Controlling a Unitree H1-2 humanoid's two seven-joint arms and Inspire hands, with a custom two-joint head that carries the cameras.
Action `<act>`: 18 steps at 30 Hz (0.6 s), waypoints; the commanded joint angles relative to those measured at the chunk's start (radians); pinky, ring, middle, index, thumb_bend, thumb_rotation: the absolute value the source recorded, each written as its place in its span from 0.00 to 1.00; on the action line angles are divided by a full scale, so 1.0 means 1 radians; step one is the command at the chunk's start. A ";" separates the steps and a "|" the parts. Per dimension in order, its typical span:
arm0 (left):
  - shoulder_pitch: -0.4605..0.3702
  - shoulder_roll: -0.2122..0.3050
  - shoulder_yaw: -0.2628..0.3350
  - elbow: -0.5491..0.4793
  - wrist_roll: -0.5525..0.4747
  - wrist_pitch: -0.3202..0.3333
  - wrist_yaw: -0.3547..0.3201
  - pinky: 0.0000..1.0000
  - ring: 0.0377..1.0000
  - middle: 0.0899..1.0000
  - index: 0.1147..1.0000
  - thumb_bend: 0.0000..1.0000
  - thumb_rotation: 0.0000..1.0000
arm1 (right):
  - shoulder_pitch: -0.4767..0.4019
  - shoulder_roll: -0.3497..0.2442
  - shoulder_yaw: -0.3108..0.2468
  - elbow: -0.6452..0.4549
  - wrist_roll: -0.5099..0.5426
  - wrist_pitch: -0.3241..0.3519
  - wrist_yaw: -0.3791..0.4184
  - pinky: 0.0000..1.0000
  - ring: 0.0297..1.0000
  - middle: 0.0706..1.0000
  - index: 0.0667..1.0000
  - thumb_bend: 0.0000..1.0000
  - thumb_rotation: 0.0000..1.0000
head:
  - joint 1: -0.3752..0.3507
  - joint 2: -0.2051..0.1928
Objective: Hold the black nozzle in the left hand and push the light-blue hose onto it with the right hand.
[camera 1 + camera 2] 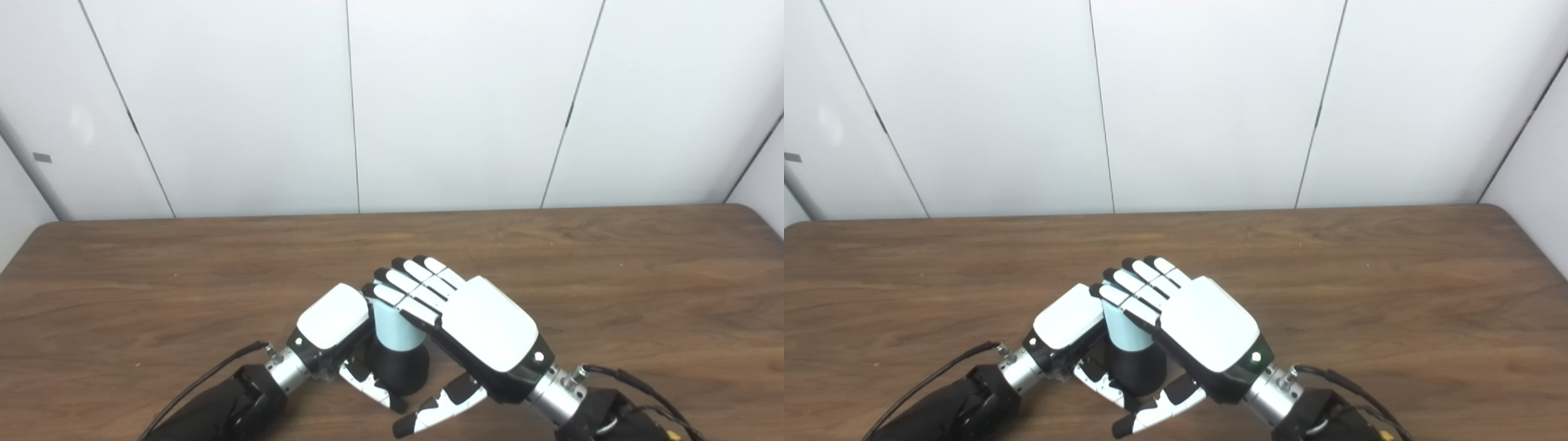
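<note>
The left hand (331, 324) is wrapped around the one black nozzle (401, 367), upright near the front edge of the wooden table (612, 275). The right hand (484, 331) rests, fingers nearly straight, on the one light-blue hose (395, 327) — whether it grips is unclear — sitting on the nozzle's top.

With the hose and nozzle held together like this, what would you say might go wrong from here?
The right hand lies over the light-blue hose with fingers nearly flat, so its hold looks loose; the hose might slip or tilt while being pushed down. The joint with the black nozzle shows between the hands, so a crooked or partial fit could be spotted. The left hand crowds the hose, so the fingers might collide.
</note>
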 commanded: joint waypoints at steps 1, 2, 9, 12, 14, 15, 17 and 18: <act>0.233 -0.110 -0.131 0.137 -0.034 -0.022 0.001 0.22 0.26 0.34 0.46 0.51 0.00 | 0.035 -0.033 0.010 0.045 -0.003 0.005 0.083 0.94 0.93 0.91 0.86 0.88 0.82 | -0.001 -0.001; 0.232 -0.111 -0.131 0.139 -0.032 -0.022 0.002 0.20 0.24 0.39 0.44 0.52 0.00 | 0.033 -0.034 0.011 0.042 -0.007 0.006 0.086 0.95 0.93 0.92 0.86 0.88 0.82 | -0.001 -0.001; 0.233 -0.112 -0.125 0.138 -0.031 -0.022 -0.010 0.28 0.33 0.38 0.47 0.52 0.00 | 0.033 -0.031 0.012 0.035 -0.010 0.004 0.083 0.93 0.92 0.90 0.86 0.89 0.81 | -0.001 -0.001; 0.232 -0.113 -0.126 0.143 -0.025 -0.022 -0.005 0.25 0.30 0.36 0.47 0.51 0.00 | 0.031 -0.031 0.013 0.033 -0.013 0.007 0.088 0.94 0.92 0.91 0.86 0.89 0.80 | -0.001 -0.002; 0.233 -0.114 -0.125 0.141 -0.029 -0.022 -0.004 0.23 0.27 0.35 0.46 0.51 0.00 | 0.031 -0.032 0.013 0.035 -0.012 0.005 0.085 0.94 0.92 0.91 0.86 0.89 0.81 | -0.001 -0.002; 0.233 -0.113 -0.125 0.140 -0.031 -0.022 -0.007 0.23 0.27 0.35 0.46 0.51 0.00 | 0.031 -0.033 0.014 0.035 -0.012 0.005 0.086 0.94 0.92 0.91 0.86 0.89 0.80 | -0.001 -0.002; 0.233 -0.112 -0.126 0.138 -0.035 -0.022 -0.010 0.26 0.31 0.37 0.47 0.51 0.00 | 0.033 -0.035 0.015 0.038 -0.012 0.003 0.086 0.94 0.92 0.91 0.86 0.89 0.80 | -0.001 -0.002; 0.233 -0.112 -0.127 0.137 -0.036 -0.022 -0.011 0.26 0.31 0.37 0.47 0.51 0.00 | 0.033 -0.035 0.015 0.039 -0.012 0.003 0.086 0.94 0.93 0.91 0.86 0.89 0.79 | -0.001 -0.002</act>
